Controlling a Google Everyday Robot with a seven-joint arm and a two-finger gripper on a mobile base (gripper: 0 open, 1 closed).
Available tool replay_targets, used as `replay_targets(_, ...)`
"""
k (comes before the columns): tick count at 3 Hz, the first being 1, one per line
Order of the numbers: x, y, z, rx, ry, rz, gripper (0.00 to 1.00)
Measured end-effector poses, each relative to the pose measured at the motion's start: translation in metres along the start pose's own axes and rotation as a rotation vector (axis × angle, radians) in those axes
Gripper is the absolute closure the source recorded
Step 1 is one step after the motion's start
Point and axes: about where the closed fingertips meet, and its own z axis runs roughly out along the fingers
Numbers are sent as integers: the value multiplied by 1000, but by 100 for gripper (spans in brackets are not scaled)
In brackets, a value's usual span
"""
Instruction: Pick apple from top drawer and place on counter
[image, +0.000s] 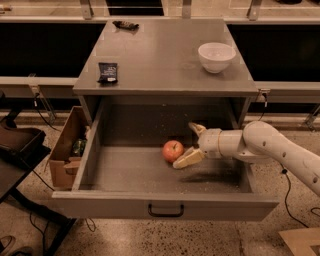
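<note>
The red-orange apple (172, 150) lies on the speckled floor of the open top drawer (130, 175), near its middle. My gripper (184, 145) reaches into the drawer from the right, just right of the apple. It is open: one finger (196, 128) points to the back, the other (188, 159) rests low beside the apple's right side. The apple sits at the mouth of the fingers, not held. The grey counter (160, 55) lies above the drawer.
A white bowl (216, 56) stands at the counter's right. A dark packet (108, 71) lies at its left front and a small dark object (125, 24) at the back. A brown cardboard box (67, 150) stands on the floor left of the drawer.
</note>
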Motion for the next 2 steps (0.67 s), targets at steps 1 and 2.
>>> replay_targets(1, 2, 15, 24, -62, -5, 4, 2)
replay_targets(2, 6, 26, 42, -101, -8, 22, 27)
